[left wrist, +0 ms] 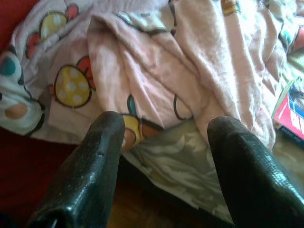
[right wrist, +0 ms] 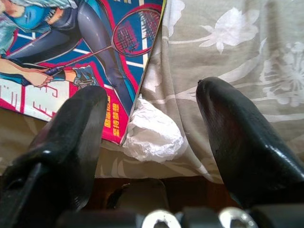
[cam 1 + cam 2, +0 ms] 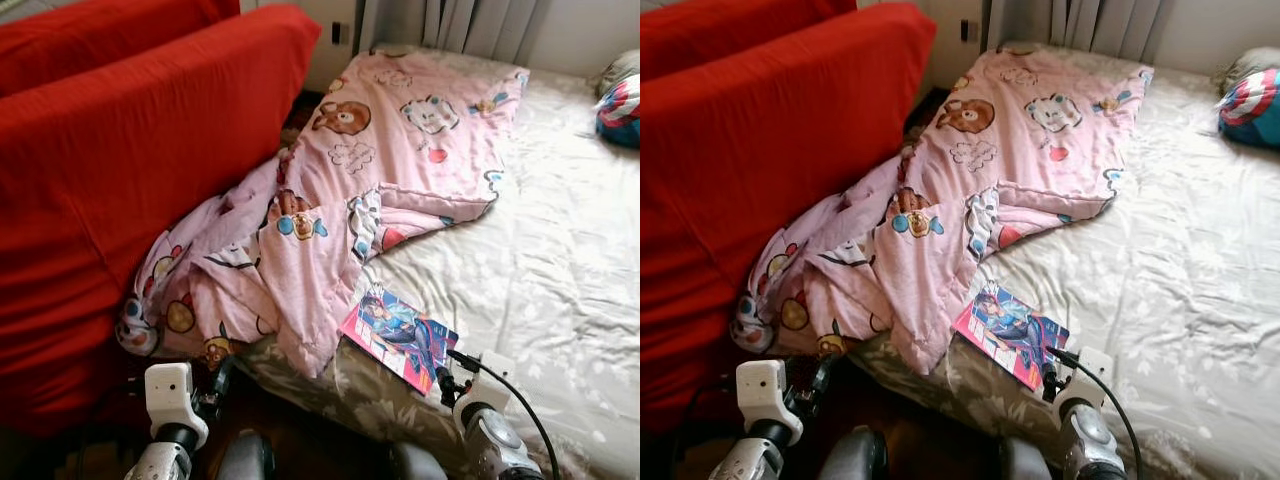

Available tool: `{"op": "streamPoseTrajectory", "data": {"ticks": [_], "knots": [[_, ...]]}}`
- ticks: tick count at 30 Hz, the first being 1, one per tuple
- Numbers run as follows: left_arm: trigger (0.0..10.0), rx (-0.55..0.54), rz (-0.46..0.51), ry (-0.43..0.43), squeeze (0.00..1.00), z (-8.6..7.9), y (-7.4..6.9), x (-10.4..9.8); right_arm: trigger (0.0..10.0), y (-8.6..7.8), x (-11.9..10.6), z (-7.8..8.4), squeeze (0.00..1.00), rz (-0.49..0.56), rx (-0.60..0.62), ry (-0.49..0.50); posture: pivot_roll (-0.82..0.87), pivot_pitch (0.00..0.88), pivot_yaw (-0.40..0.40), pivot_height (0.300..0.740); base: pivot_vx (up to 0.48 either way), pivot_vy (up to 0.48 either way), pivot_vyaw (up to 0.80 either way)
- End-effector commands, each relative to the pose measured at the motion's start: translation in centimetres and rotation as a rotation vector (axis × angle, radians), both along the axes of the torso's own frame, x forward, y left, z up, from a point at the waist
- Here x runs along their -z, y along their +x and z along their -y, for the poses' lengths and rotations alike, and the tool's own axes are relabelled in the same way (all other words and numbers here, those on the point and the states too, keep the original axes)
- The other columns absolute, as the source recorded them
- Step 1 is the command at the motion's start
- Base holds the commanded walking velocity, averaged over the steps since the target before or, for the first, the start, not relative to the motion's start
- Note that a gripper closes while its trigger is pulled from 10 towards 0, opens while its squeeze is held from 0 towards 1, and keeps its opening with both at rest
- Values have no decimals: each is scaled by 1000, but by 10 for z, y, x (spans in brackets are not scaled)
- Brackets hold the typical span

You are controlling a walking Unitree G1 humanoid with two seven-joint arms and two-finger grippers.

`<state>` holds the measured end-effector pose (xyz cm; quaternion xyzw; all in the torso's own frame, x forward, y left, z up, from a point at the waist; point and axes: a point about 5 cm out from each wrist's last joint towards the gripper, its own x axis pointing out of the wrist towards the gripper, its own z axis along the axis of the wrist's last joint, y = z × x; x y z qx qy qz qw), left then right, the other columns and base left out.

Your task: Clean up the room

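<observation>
At the near corner of the bed (image 3: pixel 560 260), in the left eye view, a pink cartoon blanket (image 3: pixel 330 200) is spilling off the mattress toward the red sofa (image 3: pixel 110 170), and a bright magazine (image 3: pixel 398 336) is lying flat just beside its hem. The right pincer (image 3: pixel 442 381) is hovering at the magazine's near corner; the left pincer (image 3: pixel 217 383) is waiting low by the hanging blanket.

In the right eye view, the same layout is showing, with a patterned cushion (image 3: pixel 1250 105) resting far up the bed.

In the left wrist view, the left pincer (image 1: pixel 166 156) is standing apart, with nothing between its fingers, facing the drooping blanket folds.

In the right wrist view, the right pincer (image 2: pixel 152 128) is spread wide over a crumpled white paper wad (image 2: pixel 153 133) tucked at the magazine's corner.

The wad is looking light and crushable, wedged against the glossy cover. The risk, judging from here, is that closing fingers are catching the magazine's edge or bedsheet too, dragging them off the bed.
</observation>
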<state>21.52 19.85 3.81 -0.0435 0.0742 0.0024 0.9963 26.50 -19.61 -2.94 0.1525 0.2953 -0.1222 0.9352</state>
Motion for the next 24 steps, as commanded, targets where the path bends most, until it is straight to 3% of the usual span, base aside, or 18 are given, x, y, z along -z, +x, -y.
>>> {"op": "streamPoseTrajectory", "data": {"ticks": [1,14,24], "knots": [[10000,5,-19,-3,0,-1,-5,0,10000,-5,5,2,0,-32,24,10,123,271,-4,655,0,0,0],[10000,16,-64,23,0,-4,-28,-9,10000,-11,10,2,0,-65,55,37,152,329,12,655,0,0,0],[10000,24,-74,48,0,-5,-38,-19,10000,-2,4,-3,0,-23,11,55,183,364,21,655,0,0,0]]}}
